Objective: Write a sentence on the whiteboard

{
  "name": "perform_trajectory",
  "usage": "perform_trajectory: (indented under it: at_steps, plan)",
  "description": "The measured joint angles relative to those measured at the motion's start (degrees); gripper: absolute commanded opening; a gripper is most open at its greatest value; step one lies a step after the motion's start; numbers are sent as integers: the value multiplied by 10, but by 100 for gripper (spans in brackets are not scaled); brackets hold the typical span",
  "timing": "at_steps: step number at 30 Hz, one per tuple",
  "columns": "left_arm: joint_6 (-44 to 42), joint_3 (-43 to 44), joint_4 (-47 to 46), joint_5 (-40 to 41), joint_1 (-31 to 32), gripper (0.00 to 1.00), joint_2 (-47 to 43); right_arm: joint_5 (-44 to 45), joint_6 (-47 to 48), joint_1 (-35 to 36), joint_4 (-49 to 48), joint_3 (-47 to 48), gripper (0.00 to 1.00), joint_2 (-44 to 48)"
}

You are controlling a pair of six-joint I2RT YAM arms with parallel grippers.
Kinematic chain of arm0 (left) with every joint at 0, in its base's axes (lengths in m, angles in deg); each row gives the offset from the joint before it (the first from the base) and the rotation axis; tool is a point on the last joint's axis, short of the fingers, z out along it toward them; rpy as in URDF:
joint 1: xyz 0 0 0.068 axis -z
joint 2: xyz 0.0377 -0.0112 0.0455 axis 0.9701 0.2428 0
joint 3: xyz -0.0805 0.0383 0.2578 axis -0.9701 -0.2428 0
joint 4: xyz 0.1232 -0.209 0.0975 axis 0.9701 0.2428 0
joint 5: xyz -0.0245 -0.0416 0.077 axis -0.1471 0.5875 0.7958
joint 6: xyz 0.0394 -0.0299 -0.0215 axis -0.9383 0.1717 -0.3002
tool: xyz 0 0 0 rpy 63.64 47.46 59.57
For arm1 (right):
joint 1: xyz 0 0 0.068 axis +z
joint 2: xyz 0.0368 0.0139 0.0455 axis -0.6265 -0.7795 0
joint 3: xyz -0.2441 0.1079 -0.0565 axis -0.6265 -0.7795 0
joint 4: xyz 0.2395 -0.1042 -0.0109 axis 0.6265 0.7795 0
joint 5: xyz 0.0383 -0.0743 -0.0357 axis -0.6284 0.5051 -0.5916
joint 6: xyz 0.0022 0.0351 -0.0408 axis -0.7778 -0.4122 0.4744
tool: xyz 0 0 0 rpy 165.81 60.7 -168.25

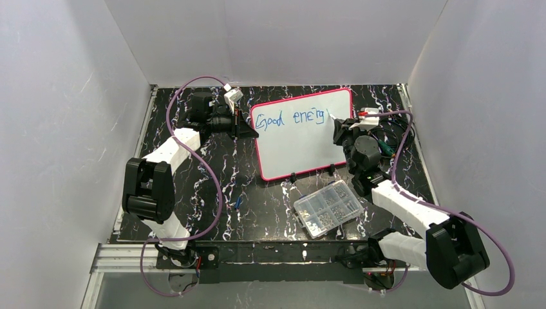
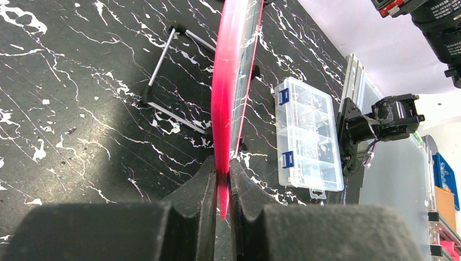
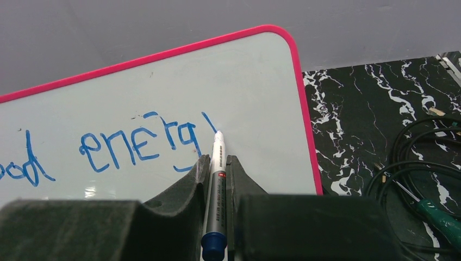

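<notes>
Pink whiteboard (image 1: 299,141) rim pinched by left tool (image 2: 221,166); marker (image 3: 217,190) pinched by right tool (image 3: 217,160), tip at sentence (image 3: 133,147)

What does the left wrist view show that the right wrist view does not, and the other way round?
Left wrist only: the left pincer shut on the whiteboard at its pink edge, and a clear parts box. Right wrist only: the right pincer holding a marker, its tip at the blue writing. Both: the whiteboard and the black marbled table.
</notes>
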Motion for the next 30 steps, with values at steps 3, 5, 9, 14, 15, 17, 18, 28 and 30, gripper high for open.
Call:
perform_trajectory:
  at_steps: [3, 5, 9, 14, 15, 17, 18, 28, 30]
  plan:
    - [0, 0, 0, 0, 0, 0, 0, 0, 2, 0, 2, 0, 1, 9]
    - [0, 0, 0, 0, 0, 0, 0, 0, 5, 0, 5, 0, 1, 18]
    - [0, 0, 0, 0, 0, 0, 0, 0, 8, -9, 7, 1, 1, 28]
    - [0, 0, 0, 0, 0, 0, 0, -9, 8, -31, 14, 2, 1, 28]
    - [0, 0, 0, 0, 0, 0, 0, -15, 8, -37, 14, 2, 1, 28]
    - [-1, 0, 0, 0, 0, 0, 0, -21, 8, -45, 14, 2, 1, 27]
    - [-2, 0, 0, 0, 0, 0, 0, -27, 7, -49, 13, 3, 1, 27]
    - [-2, 0, 0, 0, 0, 0, 0, -53, 7, -56, 9, 5, 1, 11]
    - [-3, 0, 0, 0, 0, 0, 0, -58, 6, -56, 8, 5, 1, 7]
